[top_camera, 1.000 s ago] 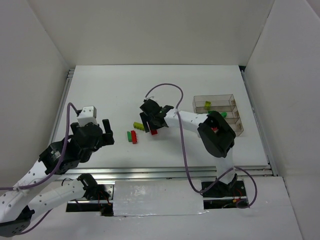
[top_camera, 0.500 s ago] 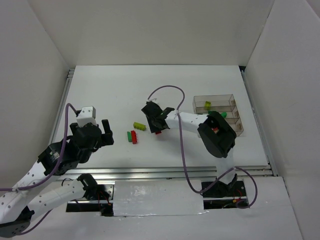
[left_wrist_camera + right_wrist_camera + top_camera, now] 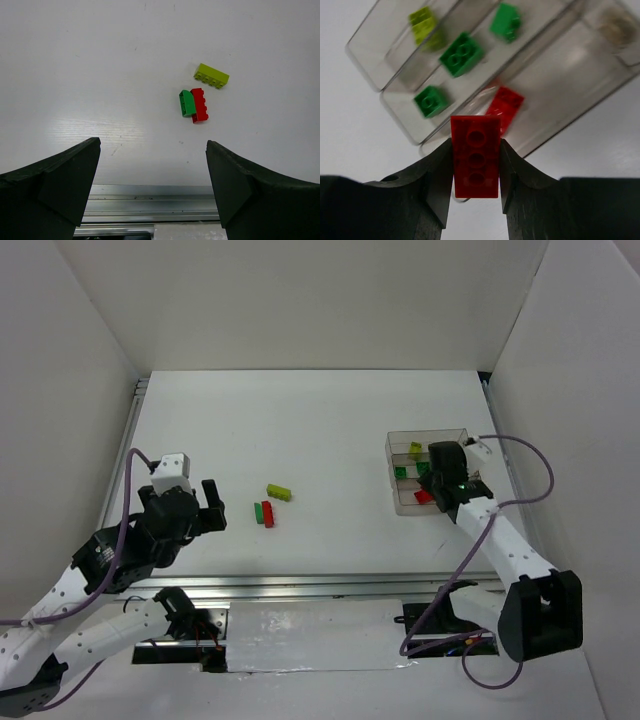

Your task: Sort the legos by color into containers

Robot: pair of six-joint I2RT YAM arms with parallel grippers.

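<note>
Red lego point(image 3: 476, 156) is pinched by its long sides in the right gripper point(image 3: 476, 150), held over the near tray of the containers point(image 3: 555, 85), where a second red lego point(image 3: 505, 104) lies, so releasing should land it with its colour. Left gripper point(image 3: 152, 145) hangs spread near three unsorted legos point(image 3: 199, 105), well left of the trays.

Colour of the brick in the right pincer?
Red. The brick shows best in the right wrist view.
</note>
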